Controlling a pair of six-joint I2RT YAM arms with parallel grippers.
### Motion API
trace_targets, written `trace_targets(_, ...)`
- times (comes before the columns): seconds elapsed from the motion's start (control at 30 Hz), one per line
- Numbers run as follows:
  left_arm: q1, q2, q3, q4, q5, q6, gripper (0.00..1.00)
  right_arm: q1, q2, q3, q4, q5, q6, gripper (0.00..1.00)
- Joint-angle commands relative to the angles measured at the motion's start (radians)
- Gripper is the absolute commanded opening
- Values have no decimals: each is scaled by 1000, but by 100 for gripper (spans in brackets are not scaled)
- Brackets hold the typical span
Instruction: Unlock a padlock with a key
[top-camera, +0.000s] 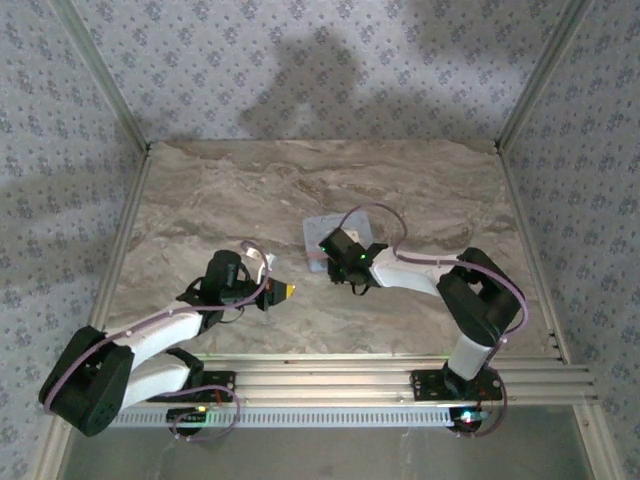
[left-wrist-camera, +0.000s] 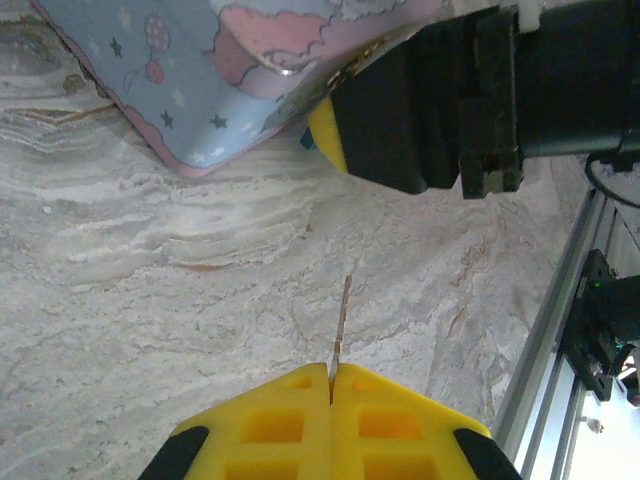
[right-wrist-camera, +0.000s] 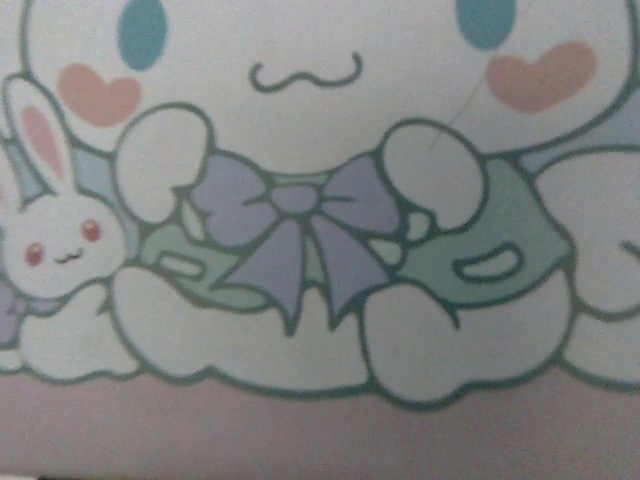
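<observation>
1. Bench (top-camera: 200, 200): marble; tin box (top-camera: 318, 232) mid-bench.
2. Right fingers (left-wrist-camera: 325, 135): at the tin's near edge; opening cannot be told.
3. Left fingers (left-wrist-camera: 280, 420): clamped on key (left-wrist-camera: 342, 320).
4. Padlock (left-wrist-camera: 306, 141): seemingly the bluish speck by the right fingers.
5. Risk: thin key twisting between pads, missing keyhole.

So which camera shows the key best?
The left wrist view: the key sticks out edge-on from the closed yellow fingertips of the left hand, pointing toward the tin. In the top view it is too small to make out. The right wrist view looks at the tin's cartoon print.
</observation>
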Motion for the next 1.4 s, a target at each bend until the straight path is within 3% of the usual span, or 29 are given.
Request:
trace_targets(0.0,-5,-40,12,-45,-4,22,0,24,-10,38,-28,125,45,35)
trace_targets(0.1,-6,-63,16,-77,-9,35,0,35,10,54,-40,158,75,39)
trace_targets(0.53,-6,-99,-1,-99,-18,33,0,41,113,134,-123,195,136,40)
trace_targets(0.9,-6,-107,-2,-117,-20,44,0,33,171,163,-80,191,133,40)
trace_targets(1.37,-6,-129,-7,-118,-25,46,0,20,111,169,-85,95,81,15)
